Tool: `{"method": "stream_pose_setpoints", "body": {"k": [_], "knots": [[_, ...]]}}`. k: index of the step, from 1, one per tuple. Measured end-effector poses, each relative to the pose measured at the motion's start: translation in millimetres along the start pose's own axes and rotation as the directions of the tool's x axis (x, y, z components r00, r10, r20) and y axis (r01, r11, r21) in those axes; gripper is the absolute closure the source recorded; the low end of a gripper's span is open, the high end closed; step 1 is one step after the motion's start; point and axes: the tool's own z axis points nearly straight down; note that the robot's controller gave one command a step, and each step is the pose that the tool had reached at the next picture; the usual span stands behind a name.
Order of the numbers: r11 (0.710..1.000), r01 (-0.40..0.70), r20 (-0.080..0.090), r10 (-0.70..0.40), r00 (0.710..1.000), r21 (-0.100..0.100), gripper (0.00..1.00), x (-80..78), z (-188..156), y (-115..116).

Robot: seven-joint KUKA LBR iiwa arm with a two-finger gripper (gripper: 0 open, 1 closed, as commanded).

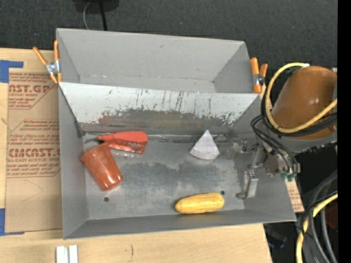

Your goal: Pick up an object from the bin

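My gripper (250, 178) hangs low at the right side of the bin, close to the right wall, over bare floor. A yellow banana-shaped thing (199, 203) lies on the floor near the front wall, just to the gripper's lower left and apart from it. A pale grey-white cone-shaped piece (205, 146) rests further back, to the gripper's upper left. Nothing shows between the gripper's tips.
At the left side lies an orange-red plastic cup (102, 166) on its side. A red stapler-like tool (126, 141) sits behind it near the back wall. The arm with its orange dome and yellow cables stands outside the bin's right rim.
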Motion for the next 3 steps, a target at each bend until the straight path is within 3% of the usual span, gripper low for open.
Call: {"method": "stream_pose_setpoints", "body": {"k": [1,2,3], "knots": [[1.000,0.001,0.008,-0.001,1.000,0.001,0.00,-1.6,-4.4,0.4],[0.999,-0.048,0.010,0.048,0.999,0.001,0.00,-2.2,34.7,27.6],[0.998,-0.067,0.011,0.067,0.998,0.000,0.00,-3.6,102.4,47.4]]}}
